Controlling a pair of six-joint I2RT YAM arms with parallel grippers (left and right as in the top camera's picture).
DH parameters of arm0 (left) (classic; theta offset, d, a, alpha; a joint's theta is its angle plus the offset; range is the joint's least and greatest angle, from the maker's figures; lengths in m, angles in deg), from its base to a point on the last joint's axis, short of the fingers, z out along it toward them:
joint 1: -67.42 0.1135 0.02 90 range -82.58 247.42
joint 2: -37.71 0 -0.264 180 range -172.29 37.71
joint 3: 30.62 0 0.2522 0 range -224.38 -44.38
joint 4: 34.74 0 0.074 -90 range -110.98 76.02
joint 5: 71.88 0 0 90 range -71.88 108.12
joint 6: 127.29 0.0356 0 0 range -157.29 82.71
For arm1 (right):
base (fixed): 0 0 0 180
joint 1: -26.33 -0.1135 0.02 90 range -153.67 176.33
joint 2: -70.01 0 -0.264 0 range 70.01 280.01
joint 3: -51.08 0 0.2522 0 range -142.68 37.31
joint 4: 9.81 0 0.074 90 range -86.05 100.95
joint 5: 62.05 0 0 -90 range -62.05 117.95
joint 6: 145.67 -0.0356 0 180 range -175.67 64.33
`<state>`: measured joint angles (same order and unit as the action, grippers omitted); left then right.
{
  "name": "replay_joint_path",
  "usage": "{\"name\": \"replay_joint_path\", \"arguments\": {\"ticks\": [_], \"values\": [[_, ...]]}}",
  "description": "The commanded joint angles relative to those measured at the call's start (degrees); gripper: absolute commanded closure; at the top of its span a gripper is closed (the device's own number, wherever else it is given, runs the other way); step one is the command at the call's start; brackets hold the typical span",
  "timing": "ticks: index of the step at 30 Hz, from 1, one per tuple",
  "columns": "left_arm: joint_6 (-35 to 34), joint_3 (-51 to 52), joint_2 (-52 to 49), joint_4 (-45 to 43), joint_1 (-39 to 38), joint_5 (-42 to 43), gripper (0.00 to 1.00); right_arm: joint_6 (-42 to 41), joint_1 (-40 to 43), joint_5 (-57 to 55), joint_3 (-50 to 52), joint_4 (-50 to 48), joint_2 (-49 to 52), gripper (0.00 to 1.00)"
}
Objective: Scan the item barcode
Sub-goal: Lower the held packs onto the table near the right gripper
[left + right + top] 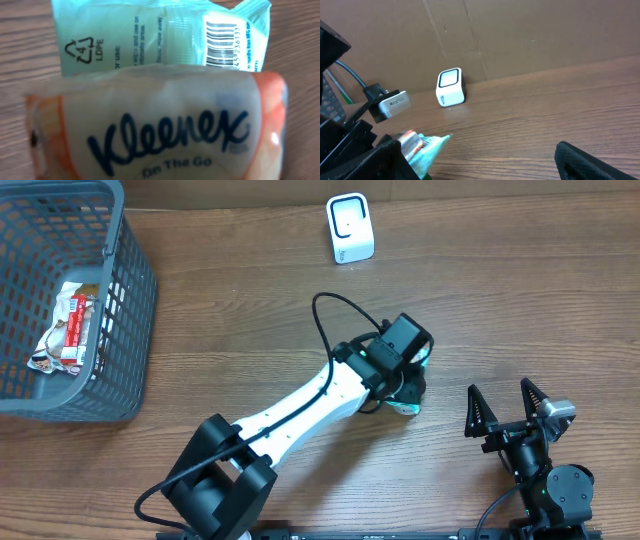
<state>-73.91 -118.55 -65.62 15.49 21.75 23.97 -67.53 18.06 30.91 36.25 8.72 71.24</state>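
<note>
An orange-and-white Kleenex tissue pack (165,130) fills the lower part of the left wrist view, very close to the camera. Behind it lies a pale green pack (150,40) on the wood, its barcode (227,42) facing up. In the overhead view my left gripper (405,380) hangs right over these packs, and only a teal edge (412,409) shows beneath it. Its fingers are hidden in that view. The white scanner (350,228) stands at the far side of the table. My right gripper (498,390) rests wide open to the right of the packs, holding nothing.
A grey plastic basket (125,290) stands at the left edge with a snack packet (68,330) inside. The right wrist view shows the scanner (451,87) against a cardboard back wall (530,35), and the green pack (427,150) beside my left arm.
</note>
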Motion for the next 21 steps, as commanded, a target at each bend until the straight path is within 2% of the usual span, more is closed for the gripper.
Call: {"name": "replay_joint_path", "arguments": {"ticks": [1,6,8,14,21], "values": [[-1.31,0.2,-0.39,-0.59,-0.63,-0.33,0.23,-0.17,0.26,-0.35,0.59,-0.13,-0.09,0.0],[-1.01,0.07,-0.04,-0.61,-0.59,0.17,0.04,-0.17,0.26,-0.35,0.59,-0.13,-0.09,0.0],[0.0,-0.44,0.37,-0.59,-0.44,0.13,0.0,-0.17,0.26,-0.35,0.59,-0.13,-0.09,0.0],[5.07,-5.16,1.9,0.92,0.09,0.02,0.0,-0.17,0.26,-0.35,0.59,-0.13,-0.09,0.0],[10.56,-11.87,2.21,10.12,1.86,-0.44,0.0,-0.17,0.26,-0.35,0.59,-0.13,-0.09,0.0]]}}
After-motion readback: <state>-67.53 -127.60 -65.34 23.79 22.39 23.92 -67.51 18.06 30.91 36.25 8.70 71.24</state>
